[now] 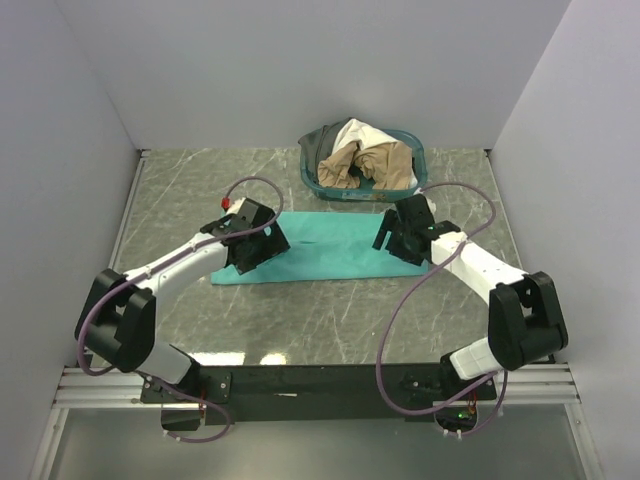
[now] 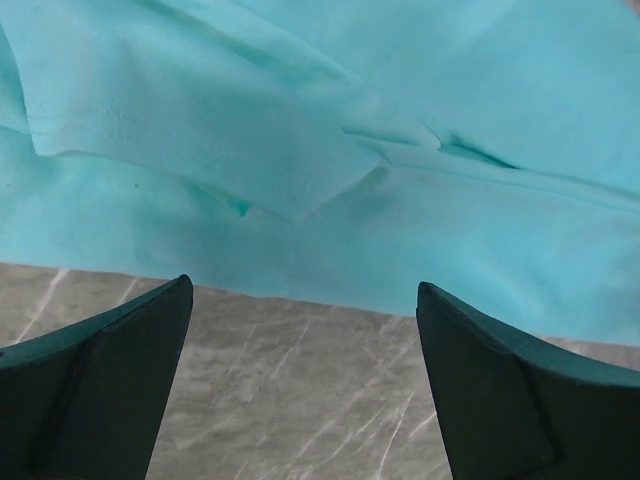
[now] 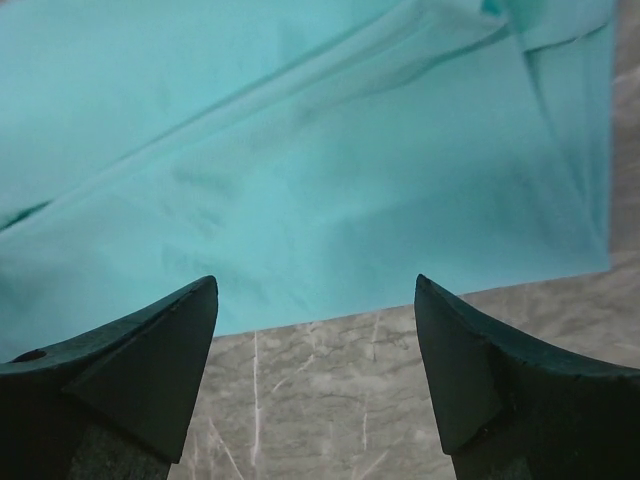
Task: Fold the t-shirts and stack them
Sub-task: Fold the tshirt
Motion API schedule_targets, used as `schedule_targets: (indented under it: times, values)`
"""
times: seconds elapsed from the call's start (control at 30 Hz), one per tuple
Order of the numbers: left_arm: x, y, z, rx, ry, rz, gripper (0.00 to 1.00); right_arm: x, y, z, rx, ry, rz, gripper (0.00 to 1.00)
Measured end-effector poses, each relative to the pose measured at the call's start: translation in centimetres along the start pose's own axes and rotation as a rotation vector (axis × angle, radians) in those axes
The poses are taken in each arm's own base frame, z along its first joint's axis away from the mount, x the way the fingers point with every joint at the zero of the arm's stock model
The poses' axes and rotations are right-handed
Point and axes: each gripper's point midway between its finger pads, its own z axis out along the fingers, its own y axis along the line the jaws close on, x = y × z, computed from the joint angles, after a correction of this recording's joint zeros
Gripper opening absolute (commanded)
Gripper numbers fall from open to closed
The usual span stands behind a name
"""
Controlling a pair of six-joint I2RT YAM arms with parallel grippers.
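Grey marbled surface (image 1: 330, 330), streaked with white veins, sits between plain pale walls. Across its middle lies the teal shirt (image 1: 330, 250), a thin, smooth cloth folded into a long flat rectangle that runs left to right.

The left tool (image 2: 300, 300) is over the shirt's left end and the right tool (image 3: 315, 290) over its right end. Both are spread wide and grip nothing. Their dark wedge-shaped fingers (image 2: 110, 370) frame the shirt's near hem and a strip of bare stone. Whether the tips touch the surface I cannot tell.

At the left end a folded flap with a pointed corner lies over the lower layer. The right end shows long shallow creases and a square corner.

At the far edge, right of centre, an oval teal-blue plastic basket (image 1: 312, 182) holds a crumpled heap of the cream shirt (image 1: 362, 133), tan shirt (image 1: 378, 160) and grey shirt (image 1: 322, 143).
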Motion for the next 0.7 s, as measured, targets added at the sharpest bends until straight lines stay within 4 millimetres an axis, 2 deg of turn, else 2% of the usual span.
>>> schedule_targets:
  times: [0.1, 0.27, 0.37, 0.47, 0.6, 0.7]
  values:
    - [0.2, -0.1, 0.6, -0.001, 0.006, -0.001, 1.0, 1.5, 0.3, 1.0, -0.012, 0.037, -0.01, 0.86]
    - [0.8, 1.0, 3.5, -0.08, 0.029, 0.007, 0.99, 2.1, 0.4, 1.6, -0.014, 0.037, -0.006, 0.86]
    - [0.3, 1.2, 4.9, -0.121, 0.025, 0.009, 0.99, 2.3, 0.2, 1.8, -0.011, 0.035, -0.004, 0.86]
    - [-1.7, 0.6, 5.4, -0.129, -0.012, -0.008, 1.0, 3.0, -0.5, 2.0, 0.009, 0.041, -0.002, 0.86]
    - [-6.0, -0.4, 5.9, -0.114, -0.097, -0.048, 1.0, 3.6, -1.4, 2.1, 0.04, 0.048, -0.001, 0.86]
    - [-9.1, -0.3, 7.5, -0.136, -0.137, -0.069, 0.99, 3.7, -2.0, 2.0, 0.063, 0.045, -0.002, 0.86]
